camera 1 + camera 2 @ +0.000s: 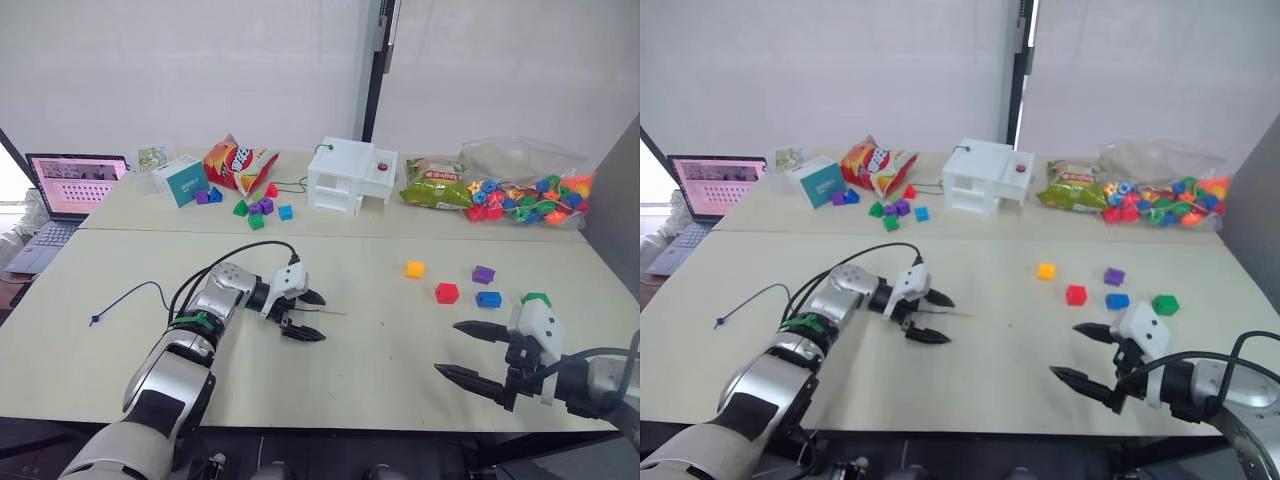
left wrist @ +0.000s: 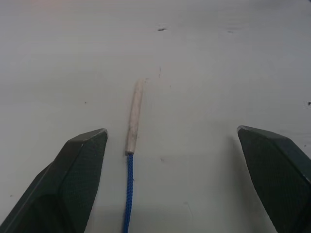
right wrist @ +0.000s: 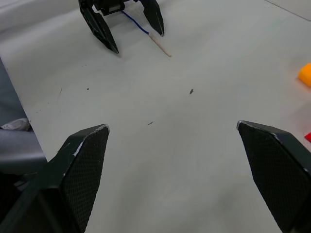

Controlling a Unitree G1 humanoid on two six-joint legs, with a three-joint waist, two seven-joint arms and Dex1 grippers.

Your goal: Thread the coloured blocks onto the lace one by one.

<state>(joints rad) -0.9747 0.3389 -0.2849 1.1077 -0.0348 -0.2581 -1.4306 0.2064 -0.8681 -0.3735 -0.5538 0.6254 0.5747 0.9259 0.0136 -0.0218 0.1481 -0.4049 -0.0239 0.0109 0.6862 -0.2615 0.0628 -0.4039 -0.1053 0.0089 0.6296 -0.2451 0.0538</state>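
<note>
Both hands, right point(image 1: 478, 356) at lower right and left point(image 1: 308, 315) mid-frame, gape wide and empty; lace point(image 2: 134, 116) lies bare, all five blocks point(image 1: 447, 293) unthreaded on the tabletop point(image 1: 380, 360).

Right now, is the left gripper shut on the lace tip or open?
Open. The left gripper has its fingers spread wide, and the lace lies on the table between them, its pale tip untouched.

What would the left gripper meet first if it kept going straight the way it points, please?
Judging by the left wrist view, the left gripper, jaws open, points along the lace. Its pale tip lies between them, so it would pass over that first; beyond it only bare table shows.
</note>
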